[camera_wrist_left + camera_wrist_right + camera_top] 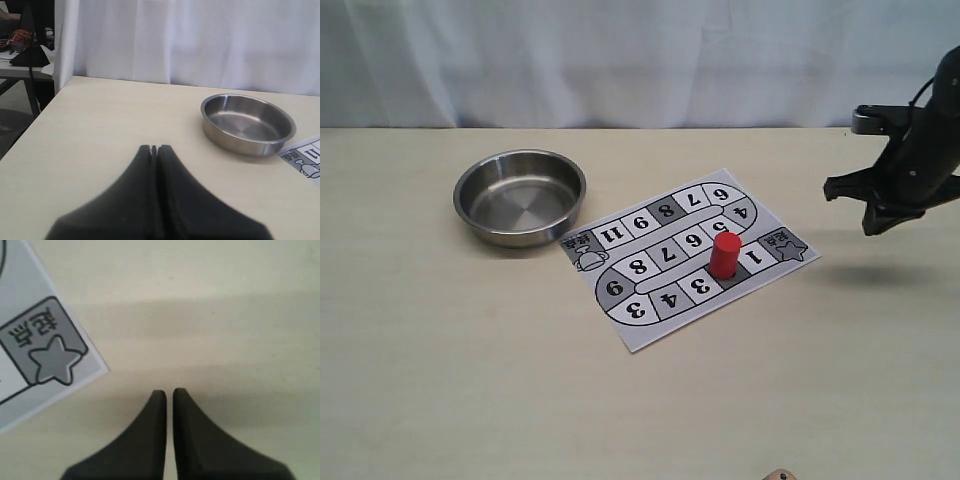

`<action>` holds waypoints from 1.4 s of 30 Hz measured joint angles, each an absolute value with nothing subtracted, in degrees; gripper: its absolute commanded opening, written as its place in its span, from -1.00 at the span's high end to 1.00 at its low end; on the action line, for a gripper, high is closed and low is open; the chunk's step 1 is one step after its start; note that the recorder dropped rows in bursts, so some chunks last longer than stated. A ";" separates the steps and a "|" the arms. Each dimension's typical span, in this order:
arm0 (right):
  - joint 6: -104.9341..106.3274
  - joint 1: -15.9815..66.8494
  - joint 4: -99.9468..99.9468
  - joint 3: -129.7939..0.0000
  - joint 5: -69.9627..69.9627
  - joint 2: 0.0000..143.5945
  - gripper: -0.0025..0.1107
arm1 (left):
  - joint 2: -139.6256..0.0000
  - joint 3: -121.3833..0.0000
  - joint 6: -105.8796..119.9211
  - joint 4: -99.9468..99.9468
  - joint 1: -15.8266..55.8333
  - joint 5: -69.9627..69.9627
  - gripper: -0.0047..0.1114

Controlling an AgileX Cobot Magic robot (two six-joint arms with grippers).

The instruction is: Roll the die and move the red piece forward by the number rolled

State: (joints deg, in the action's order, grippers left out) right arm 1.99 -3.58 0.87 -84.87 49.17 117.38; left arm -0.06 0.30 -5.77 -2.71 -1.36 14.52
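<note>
Die (778,475) at 6 o'clock table (440,350) edge; red piece (724,254) on board (642,338), 4 o'clock of bowl (520,238); I see both jaws together, empty.

A shiny round steel bowl (520,197) sits upper left of centre on a pale wooden table (440,380). Just right lies a tilted paper game board (638,268) with numbered squares. White curtain (620,60) behind.

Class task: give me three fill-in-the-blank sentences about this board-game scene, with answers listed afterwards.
1. The red piece stands on the board, between squares 1 and ____.
2. The right pincer hovers near the board square marked with a ____.
3. The left pincer is ____.
Answers: 3; star; shut.
</note>
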 measured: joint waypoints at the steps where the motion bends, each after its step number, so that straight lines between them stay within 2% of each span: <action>1: 2.51 -4.49 0.79 -84.87 49.89 117.38 0.89 | -0.06 0.30 -5.77 -2.71 -1.36 14.52 0.92; 10: 5.70 -7.36 0.79 -84.73 53.83 116.84 0.89 | -0.06 0.30 -5.77 -2.71 -1.36 14.52 0.92; 20: 10.76 -7.36 5.04 -77.44 48.66 106.98 0.89 | -0.06 0.30 -5.77 -2.71 -1.36 14.52 0.92; 30: 13.01 -7.36 5.26 -71.36 47.27 90.51 0.89 | -0.06 0.30 -5.77 -2.71 -1.36 14.52 0.92; 42: 11.87 -7.36 5.26 -71.24 55.45 65.56 0.89 | -0.06 0.30 -5.77 -2.71 -1.36 14.52 0.92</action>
